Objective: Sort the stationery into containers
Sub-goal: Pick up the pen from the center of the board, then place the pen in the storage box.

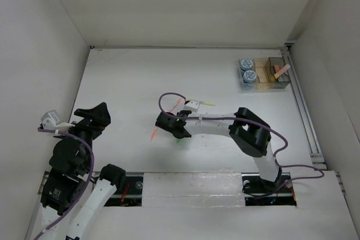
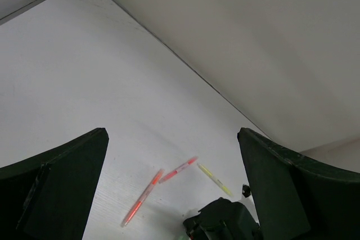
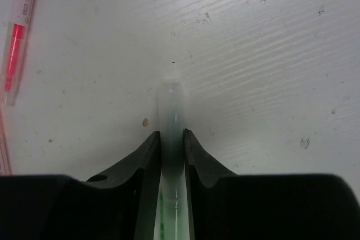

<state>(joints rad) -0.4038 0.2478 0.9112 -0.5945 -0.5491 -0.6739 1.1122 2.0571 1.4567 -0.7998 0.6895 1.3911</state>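
One print can be partly read. It is on the clear barrel of the red pen lying on the table, in the right wrist view: two small lines of dark letters, with "deli", "HIGH" and what looks like "S623" among them — the rest is blurred. The green pen in the right pincer bears dark marks — unreadable. The lids of the pots are too small to read.
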